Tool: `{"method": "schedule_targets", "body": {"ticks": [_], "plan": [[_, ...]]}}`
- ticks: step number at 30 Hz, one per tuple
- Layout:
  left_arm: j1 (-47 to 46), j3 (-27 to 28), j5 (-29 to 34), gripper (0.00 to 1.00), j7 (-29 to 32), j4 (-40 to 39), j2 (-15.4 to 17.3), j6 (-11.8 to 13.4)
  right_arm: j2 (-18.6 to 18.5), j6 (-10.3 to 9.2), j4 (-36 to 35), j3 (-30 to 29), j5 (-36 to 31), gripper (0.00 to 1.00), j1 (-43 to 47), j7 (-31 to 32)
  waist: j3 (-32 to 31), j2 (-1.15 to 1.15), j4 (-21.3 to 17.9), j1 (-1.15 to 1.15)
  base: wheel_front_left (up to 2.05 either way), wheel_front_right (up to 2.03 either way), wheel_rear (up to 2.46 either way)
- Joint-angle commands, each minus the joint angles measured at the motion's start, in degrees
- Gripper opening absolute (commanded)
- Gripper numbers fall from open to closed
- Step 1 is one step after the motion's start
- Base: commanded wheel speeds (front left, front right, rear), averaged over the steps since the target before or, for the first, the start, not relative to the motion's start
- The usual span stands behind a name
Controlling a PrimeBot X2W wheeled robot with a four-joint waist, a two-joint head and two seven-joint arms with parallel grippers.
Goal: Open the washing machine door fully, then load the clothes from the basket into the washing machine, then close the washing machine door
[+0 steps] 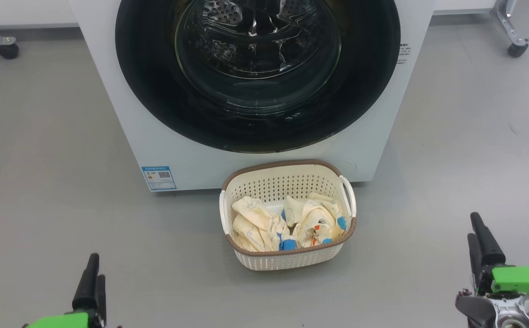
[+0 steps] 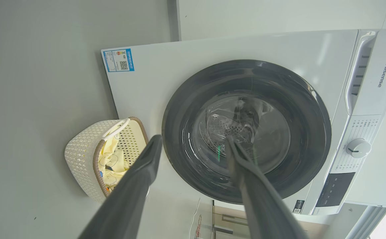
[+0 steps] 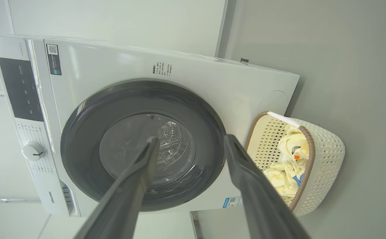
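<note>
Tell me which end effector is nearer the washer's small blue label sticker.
Left. The left end effector is short of the sticker, slightly to its left; the right end effector is far right, beyond the cream perforated basket.

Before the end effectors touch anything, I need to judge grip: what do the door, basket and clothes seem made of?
Door: glossy black rim, likely plastic, around a clear domed centre, seemingly glass; both carry reflections. Basket: matte cream plastic, moulded with holes, brown rim. Clothes: soft matte fabric, perhaps cotton; it lies crumpled in folds.
</note>
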Motion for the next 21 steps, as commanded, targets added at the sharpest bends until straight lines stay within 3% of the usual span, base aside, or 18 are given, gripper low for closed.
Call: {"method": "schedule_targets", "body": {"ticks": [1,12,21], "plan": [[-3.02,1.10,1.15,1.00,-0.65,-2.50,0.82,-0.22,-0.58,-0.06,-2.57,0.13,-1.40,1.00,-3.77,-0.82,-0.02,0.00,0.02,0.00,0.00,0.00,0.00],[-3.42,1.59,5.78,1.00,-2.50,-5.72,0.92,-0.26,-0.67,-0.07,-5.49,0.67,-8.98,1.00,-4.85,-2.67,-0.03,0.00,0.15,0.00,0.00,0.00,0.00],[-4.02,2.87,13.66,1.00,-4.01,-8.49,1.01,-0.30,-0.74,-0.08,-7.98,1.58,-17.60,1.00,-5.58,-4.20,0.08,0.00,0.18,0.00,0.00,0.00,0.00]]}}
